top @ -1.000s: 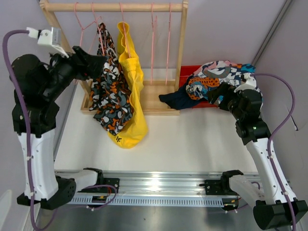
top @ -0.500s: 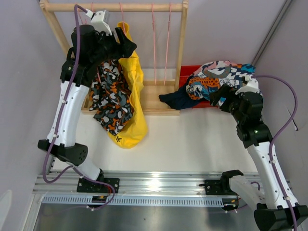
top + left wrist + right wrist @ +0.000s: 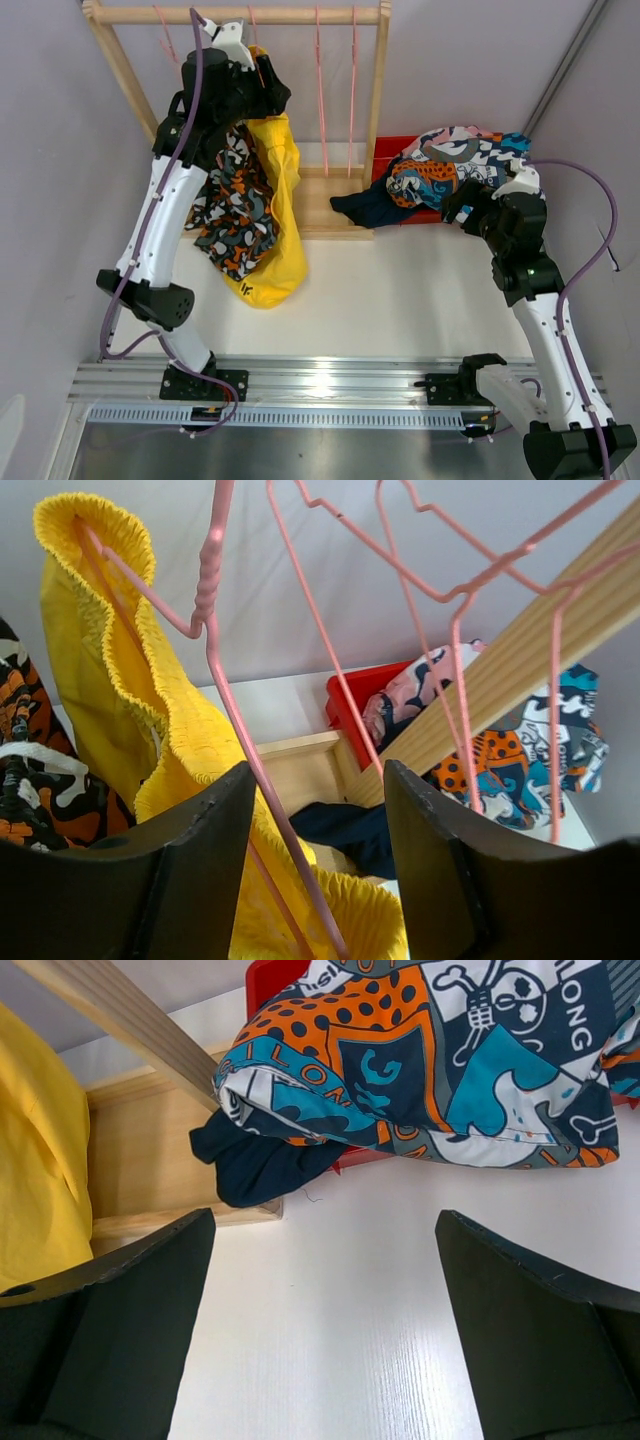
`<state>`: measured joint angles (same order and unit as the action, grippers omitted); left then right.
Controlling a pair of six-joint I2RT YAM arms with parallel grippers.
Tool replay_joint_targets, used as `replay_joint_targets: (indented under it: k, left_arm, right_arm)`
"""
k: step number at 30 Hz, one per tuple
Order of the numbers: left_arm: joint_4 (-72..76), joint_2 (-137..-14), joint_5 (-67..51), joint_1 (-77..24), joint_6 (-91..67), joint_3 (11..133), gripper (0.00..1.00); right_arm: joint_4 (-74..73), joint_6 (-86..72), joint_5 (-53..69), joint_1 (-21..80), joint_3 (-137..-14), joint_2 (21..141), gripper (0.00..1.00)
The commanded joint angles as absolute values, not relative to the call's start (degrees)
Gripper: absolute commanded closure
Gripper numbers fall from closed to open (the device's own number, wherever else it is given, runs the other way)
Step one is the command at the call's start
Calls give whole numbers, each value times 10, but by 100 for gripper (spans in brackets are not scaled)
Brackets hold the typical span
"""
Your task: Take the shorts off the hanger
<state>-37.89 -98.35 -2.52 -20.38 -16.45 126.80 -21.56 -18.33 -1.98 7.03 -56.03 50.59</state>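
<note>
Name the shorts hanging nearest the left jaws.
The plain yellow shorts, on the pink hanger before the open jaws; the camouflage pair hangs further left, the others lie heaped at the red bin.

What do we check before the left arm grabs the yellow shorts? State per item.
1. Left end effector open: ok, jaws apart.
2. Yellow shorts on the pink hanger: ok, waistband hooked over it.
3. Only fabric between the jaws: not ok, hanger wire runs through the gap too.
4. Camouflage shorts clear of the grasp: cannot tell, they hang right beside the yellow pair.
5. Right end effector out of the way: ok, open, over the table by the blue-orange print shorts.
</note>
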Motion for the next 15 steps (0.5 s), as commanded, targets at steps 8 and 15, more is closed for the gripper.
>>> replay_joint_targets:
  k: [8, 15]
  left_arm:
    - [-396, -998, 71, -224, -142, 1295, 74]
    - [-475, -1009, 156, -264, -80, 1397, 100]
  right_arm:
    - [-176, -180, -4, 51, -548, 512, 1]
    - [-172, -184, 18, 43, -542, 508, 1]
